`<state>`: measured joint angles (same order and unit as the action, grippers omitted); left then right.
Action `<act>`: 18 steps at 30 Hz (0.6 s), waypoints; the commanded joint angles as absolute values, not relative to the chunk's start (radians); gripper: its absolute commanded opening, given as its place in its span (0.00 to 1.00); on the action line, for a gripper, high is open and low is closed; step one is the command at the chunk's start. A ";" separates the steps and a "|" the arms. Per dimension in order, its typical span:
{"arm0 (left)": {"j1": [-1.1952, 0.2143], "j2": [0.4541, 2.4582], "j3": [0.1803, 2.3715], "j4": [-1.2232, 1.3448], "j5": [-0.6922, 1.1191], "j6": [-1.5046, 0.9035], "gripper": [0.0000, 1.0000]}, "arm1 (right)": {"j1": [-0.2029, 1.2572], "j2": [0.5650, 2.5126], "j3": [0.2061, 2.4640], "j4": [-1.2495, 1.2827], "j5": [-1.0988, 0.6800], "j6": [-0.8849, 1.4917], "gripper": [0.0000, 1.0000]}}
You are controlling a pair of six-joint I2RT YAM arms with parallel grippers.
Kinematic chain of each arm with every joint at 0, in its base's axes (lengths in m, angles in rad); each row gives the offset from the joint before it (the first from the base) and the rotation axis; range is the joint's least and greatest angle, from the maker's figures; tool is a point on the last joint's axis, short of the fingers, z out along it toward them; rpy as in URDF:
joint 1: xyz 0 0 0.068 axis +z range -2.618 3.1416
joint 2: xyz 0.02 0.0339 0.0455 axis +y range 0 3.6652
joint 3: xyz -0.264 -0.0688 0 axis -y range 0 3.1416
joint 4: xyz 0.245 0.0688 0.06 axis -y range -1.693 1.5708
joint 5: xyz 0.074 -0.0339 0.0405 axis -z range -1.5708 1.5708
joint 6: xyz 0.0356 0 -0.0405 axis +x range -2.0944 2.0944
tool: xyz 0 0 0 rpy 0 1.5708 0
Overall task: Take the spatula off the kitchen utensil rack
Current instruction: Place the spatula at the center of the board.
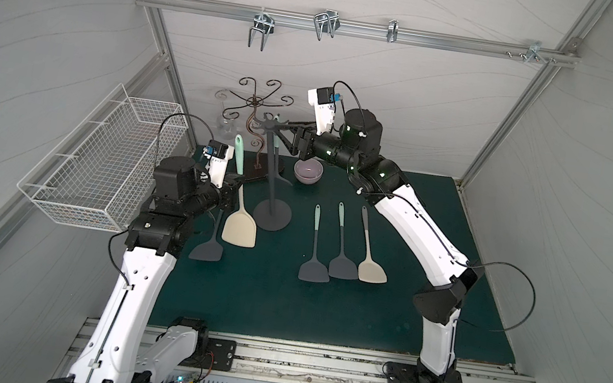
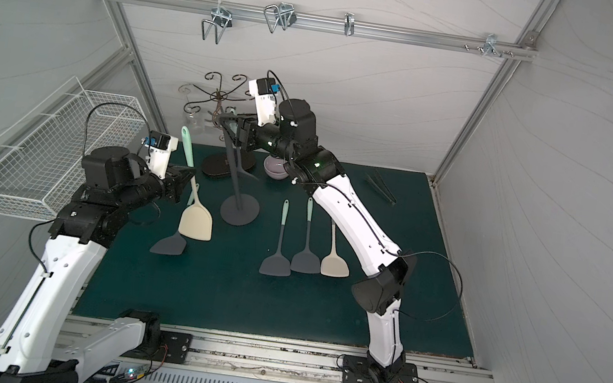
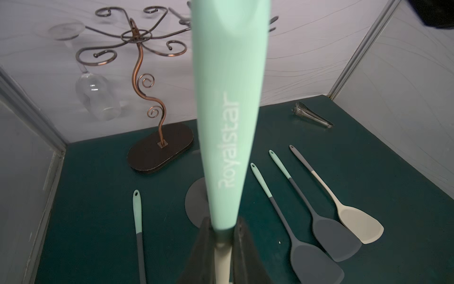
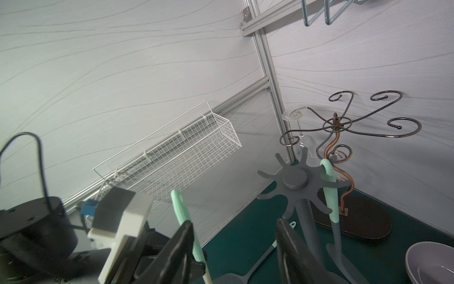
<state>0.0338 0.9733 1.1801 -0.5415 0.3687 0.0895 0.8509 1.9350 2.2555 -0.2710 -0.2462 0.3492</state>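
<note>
**Left wrist view: cream spatula [image 3: 228, 123] pinched in the claw, off the kitchen utensil rack [image 1: 272, 216]**

The left gripper [image 3: 224, 243] is pressed onto the cream spatula where its mint handle meets the cream shaft. In both top views the spatula is tilted handle-up, clear of the rack's star-shaped top, with its blade low beside the round base. Whether the blade touches the green mat [image 1: 320, 306] I cannot tell. The left arm [image 1: 143, 279] sits low and folded, wrist roughly level.

A second, hanging spatula [image 4: 328, 172] dangles from one prong by the eye at the end of its mint handle, its dark grey shaft dropping beside the pole. The right gripper [image 4: 234, 222] is level with the star, jaws standing apart with nothing between them. The right arm [image 1: 415, 225] is raised, elbow bent, forearm roughly horizontal. Whether the gripper touches the star I cannot tell.

Both spatulas look light: smooth matte silicone, likely with a stiff shaft and a bendy blade. The thick mint handle near the shaft seems the surest hold, though it may slip under a loose pinch. For the hanging one, the eye must rise and slide outward off its prong. A sideways tug could tip the tall, thin rack.
</note>
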 commanded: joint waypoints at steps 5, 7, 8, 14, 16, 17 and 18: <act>0.083 1.016 1.278 -0.652 0.364 0.037 0.00 | 0.852 1.688 1.968 -0.238 -0.184 0.273 0.56; 0.086 1.063 1.328 -0.713 0.372 0.034 0.00 | 0.845 1.619 1.870 -0.233 -0.150 0.256 0.56; 0.086 1.083 1.348 -0.736 0.375 0.032 0.00 | 0.842 1.590 1.825 -0.230 -0.139 0.251 0.56; 0.087 1.216 1.440 -0.818 0.345 0.021 0.00 | 0.802 1.434 1.563 -0.239 -0.123 0.243 0.56; 0.088 1.259 1.454 -0.828 0.344 0.030 0.00 | 0.782 1.384 1.481 -0.244 -0.122 0.251 0.56; 0.089 1.275 1.458 -0.829 0.344 0.032 0.00 | 0.773 1.364 1.445 -0.243 -0.124 0.251 0.56; 0.089 1.299 1.464 -0.831 0.346 0.033 0.00 | 0.766 1.340 1.404 -0.241 -0.118 0.252 0.56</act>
